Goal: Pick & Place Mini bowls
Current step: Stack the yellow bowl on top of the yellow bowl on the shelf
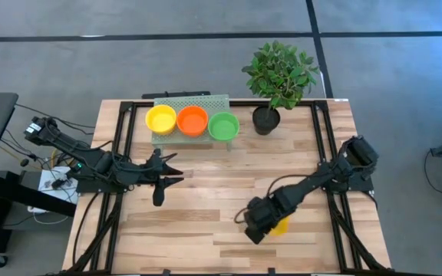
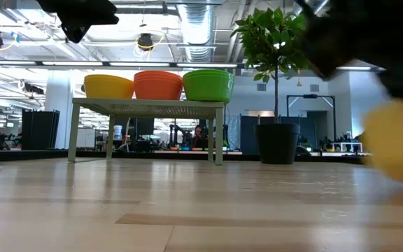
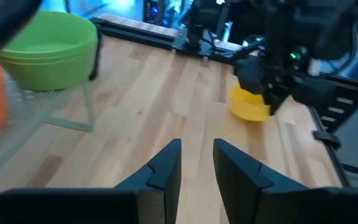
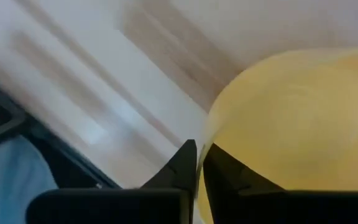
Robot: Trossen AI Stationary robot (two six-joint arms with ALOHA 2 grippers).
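The right claw (image 1: 261,227) is set low over the desk (image 1: 206,207) near its front edge, and its fingers are pinched nearly together on the rim of a yellow bowl (image 1: 281,225), which lies just beside it. The left claw (image 1: 159,192) is held slightly open and empty. Three bowl stacks (image 1: 192,121) are carried by the rack (image 1: 194,102).

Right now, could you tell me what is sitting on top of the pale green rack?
On the rack sit three bowl stacks: yellow, orange, green. How many bowls each stack holds is hidden, since the top bowl covers those beneath.
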